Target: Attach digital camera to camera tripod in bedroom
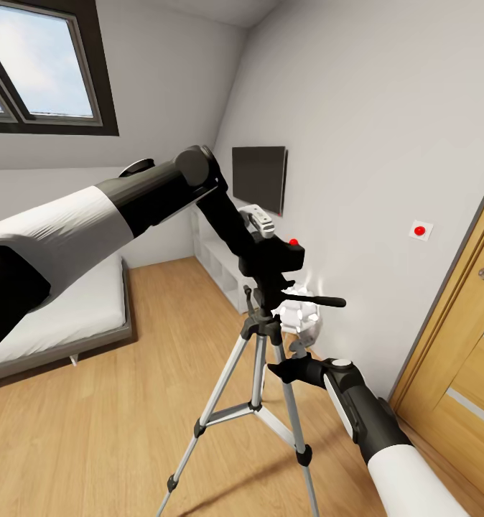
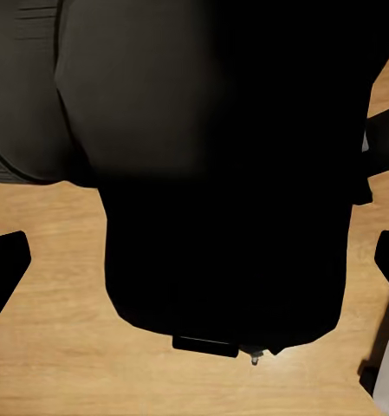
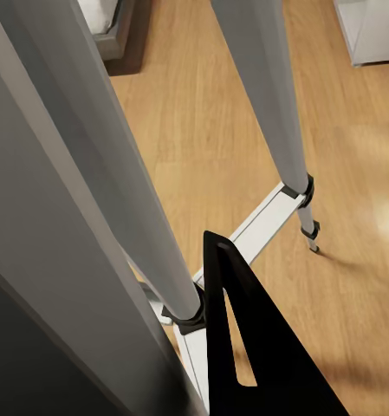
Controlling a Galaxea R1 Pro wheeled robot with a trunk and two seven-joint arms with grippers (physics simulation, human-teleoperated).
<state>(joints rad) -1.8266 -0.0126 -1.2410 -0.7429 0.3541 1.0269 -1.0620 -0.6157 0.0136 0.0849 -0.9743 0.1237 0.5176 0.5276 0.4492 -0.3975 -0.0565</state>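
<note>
Bedroom: white walls, skylight, wood floor (image 1: 127,402), grey bed (image 1: 77,316).
Head view: left pincer (image 1: 260,240) is open around the digital camera (image 1: 281,255) on the camera tripod (image 1: 260,359) head; contact looks made, seating unconfirmed.
Left wrist view: dark camera body (image 2: 220,173) between open fingers, not held.
Right wrist view: right pincer (image 3: 246,347) beside tripod legs; opening cannot be told.
Remaining: likely confirm attachment, back left arm away.

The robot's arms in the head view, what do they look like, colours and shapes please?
The left arm is a thick cylinder, white fabric-like sleeve with black sections and a rounded grey-black elbow joint. The right arm is similar: white forearm, black wrist housing with a white panel and a round white cap. The right gripper is black.
</note>
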